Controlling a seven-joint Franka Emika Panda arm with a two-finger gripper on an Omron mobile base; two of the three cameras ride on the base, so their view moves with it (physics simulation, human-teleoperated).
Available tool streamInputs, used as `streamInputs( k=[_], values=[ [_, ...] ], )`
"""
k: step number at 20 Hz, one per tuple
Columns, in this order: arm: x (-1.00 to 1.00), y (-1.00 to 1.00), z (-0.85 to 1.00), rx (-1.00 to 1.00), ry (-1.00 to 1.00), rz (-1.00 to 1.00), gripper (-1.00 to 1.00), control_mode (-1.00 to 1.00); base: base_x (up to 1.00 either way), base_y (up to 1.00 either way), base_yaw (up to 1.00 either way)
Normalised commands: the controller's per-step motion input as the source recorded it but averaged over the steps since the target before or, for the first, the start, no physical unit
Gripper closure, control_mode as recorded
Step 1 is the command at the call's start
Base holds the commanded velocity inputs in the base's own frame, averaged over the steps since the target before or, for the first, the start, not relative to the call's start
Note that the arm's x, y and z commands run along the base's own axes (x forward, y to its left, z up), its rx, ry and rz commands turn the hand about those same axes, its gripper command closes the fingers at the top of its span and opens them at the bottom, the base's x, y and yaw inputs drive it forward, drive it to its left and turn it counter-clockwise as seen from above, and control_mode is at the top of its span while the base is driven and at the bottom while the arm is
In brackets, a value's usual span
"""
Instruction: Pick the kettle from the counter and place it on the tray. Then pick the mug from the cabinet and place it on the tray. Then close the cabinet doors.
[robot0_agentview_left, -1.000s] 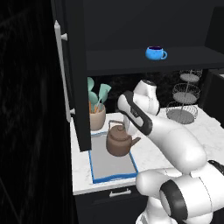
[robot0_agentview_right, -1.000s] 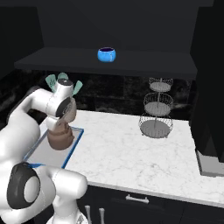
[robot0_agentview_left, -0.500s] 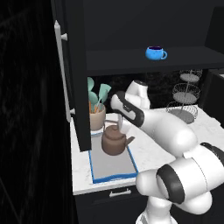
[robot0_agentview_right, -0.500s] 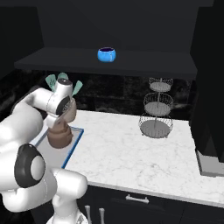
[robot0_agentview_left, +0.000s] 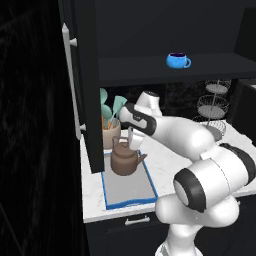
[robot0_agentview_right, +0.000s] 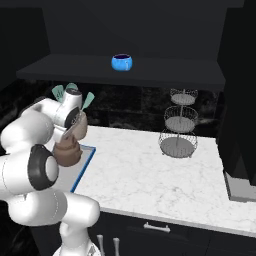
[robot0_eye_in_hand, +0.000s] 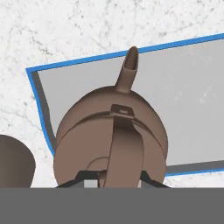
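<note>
Left base view: the pincer (robot0_agentview_left: 131, 141) is clenched on the arched handle of the kettle (robot0_agentview_left: 125, 161), which hangs directly beneath it over the tray's (robot0_agentview_left: 131, 198) far end, presumably for lowering. The mug (robot0_agentview_left: 177, 60) is seen well above, on the cabinet shelf.

Right base view: the kettle (robot0_agentview_right: 67, 151) is held below the hand, over the tray (robot0_agentview_right: 83, 167).

Hand view: the handle is gripped between the fingertips (robot0_eye_in_hand: 89, 180); the spout points away over the grey tray (robot0_eye_in_hand: 183, 83). No writing or brand is found.

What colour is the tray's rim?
Bright blue, around a grey surface; the tray shows best in the hand view.
</note>
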Motion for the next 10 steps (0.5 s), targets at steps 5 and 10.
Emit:
streamInputs(
  k=[5,10],
  values=[
    [0.07,0.0,-0.2,0.0,0.0,0.0,1.0,-1.0,0.0,0.0,0.0],
    [0.06,0.0,-0.18,0.0,0.0,0.0,1.0,-1.0,0.0,0.0,0.0]
  ],
)
